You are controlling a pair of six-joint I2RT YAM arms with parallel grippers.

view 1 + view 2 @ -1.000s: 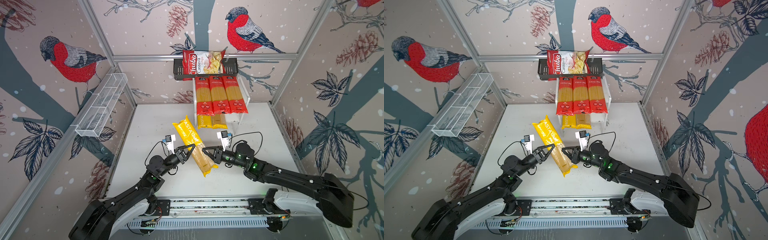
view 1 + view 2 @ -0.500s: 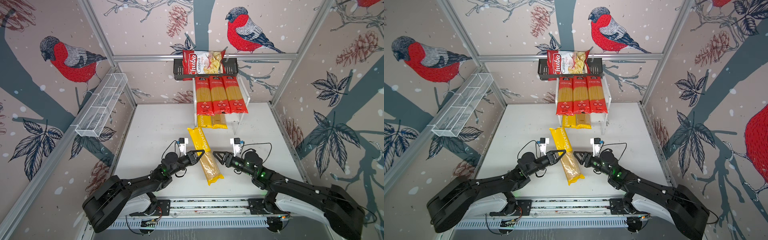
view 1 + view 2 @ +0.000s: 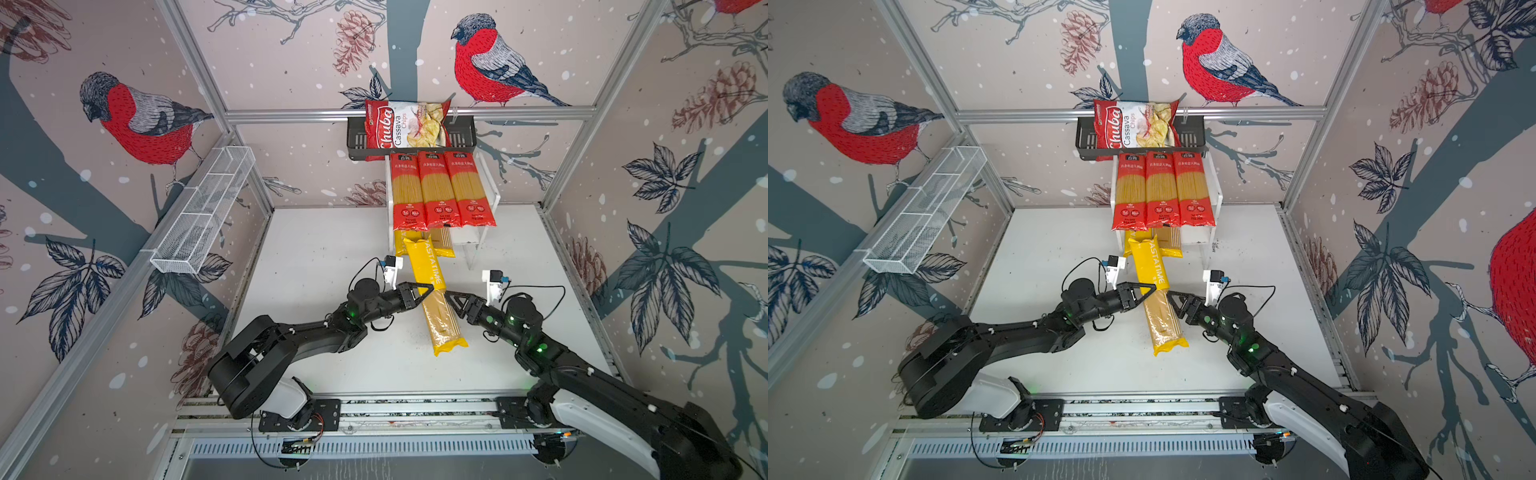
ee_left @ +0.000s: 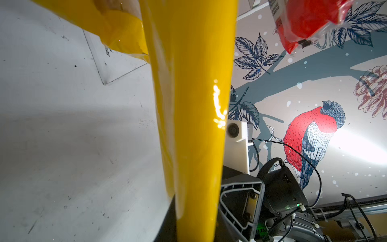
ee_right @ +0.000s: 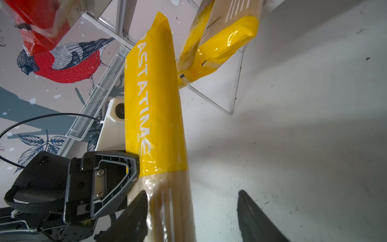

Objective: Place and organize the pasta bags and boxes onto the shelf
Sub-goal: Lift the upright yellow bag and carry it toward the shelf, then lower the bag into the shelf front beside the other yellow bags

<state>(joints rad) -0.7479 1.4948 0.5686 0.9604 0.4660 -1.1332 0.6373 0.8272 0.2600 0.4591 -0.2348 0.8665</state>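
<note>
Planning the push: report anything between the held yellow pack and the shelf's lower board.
Two yellow packs on the lower board lie right at the held pack's far end; the board's right part looks bare.

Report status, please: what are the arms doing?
Left gripper shut on yellow pack. Right gripper open beside it. Pack's far end at lower tier of shelf.

Arms moved the yellow PASTATIME pack (image 3: 428,266) straighter, far end now at the shelf (image 3: 465,237) lower tier. Right gripper (image 3: 451,297) jaws opened and released it; left gripper (image 3: 429,286) tightened.
</note>
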